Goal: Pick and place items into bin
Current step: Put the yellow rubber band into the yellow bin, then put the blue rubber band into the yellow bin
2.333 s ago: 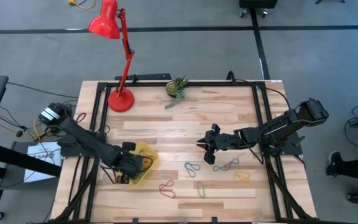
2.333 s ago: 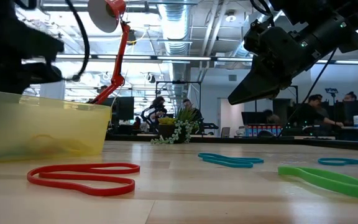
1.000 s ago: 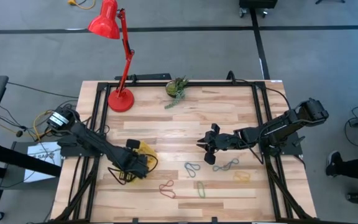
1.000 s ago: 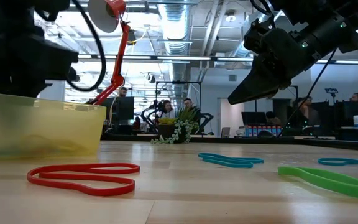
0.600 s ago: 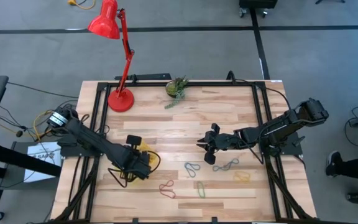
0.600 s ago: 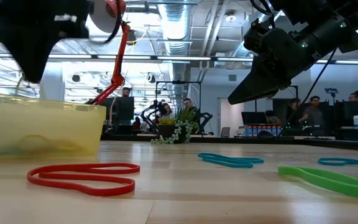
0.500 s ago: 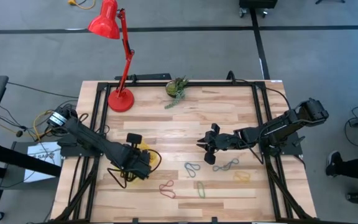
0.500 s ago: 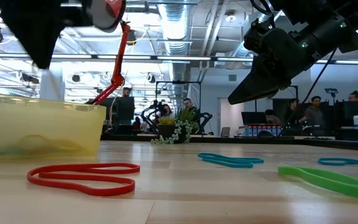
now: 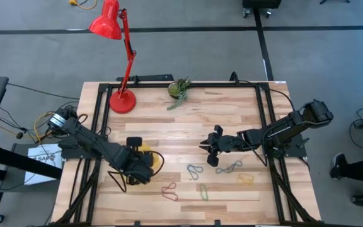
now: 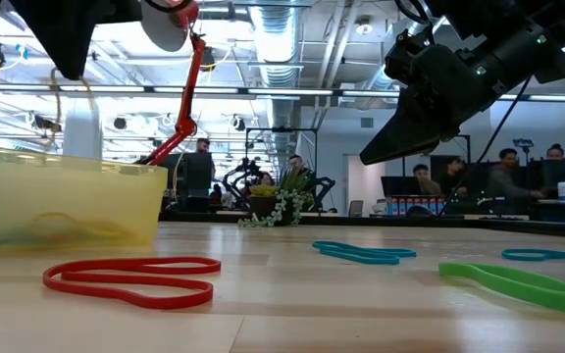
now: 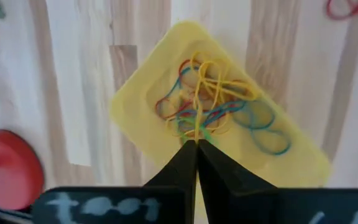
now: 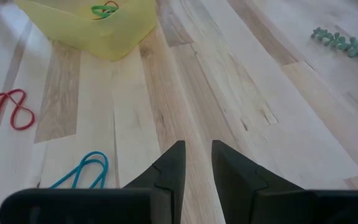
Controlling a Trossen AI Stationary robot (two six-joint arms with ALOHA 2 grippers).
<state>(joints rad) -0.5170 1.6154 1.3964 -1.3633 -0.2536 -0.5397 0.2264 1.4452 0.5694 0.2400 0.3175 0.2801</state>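
Note:
The yellow bin (image 11: 132,102) sits on the table's near left part (image 9: 151,157) and holds several tangled bands. My left gripper (image 11: 196,143) hovers above it (image 10: 59,69), shut on a yellow band (image 11: 199,93). Loose bands lie on the wood: a red one (image 9: 169,191), a teal one (image 9: 195,170), a green one (image 9: 203,192), a blue one (image 9: 230,167) and a yellow one (image 9: 245,179). My right gripper (image 9: 208,146) hangs open above the middle of the table (image 12: 197,163), clear of every band. My left gripper pinches the yellow band by its upper end (image 11: 197,132) between its two fingertips, coming from above and pointing down. The thin loop (image 10: 86,108) hangs below the fingers. Its lower part reaches down among the other bands in the bin.
The red lamp's base (image 9: 122,101) and a green plant clump (image 9: 179,88) stand near the table's far edge. Bare wood lies between the bin and the right gripper. People sit in the room beyond the table in the low view.
My left gripper has risen from beside the bin's wall to well above the bin and has closed. A yellow band now hangs from its tips. My right arm has kept still.

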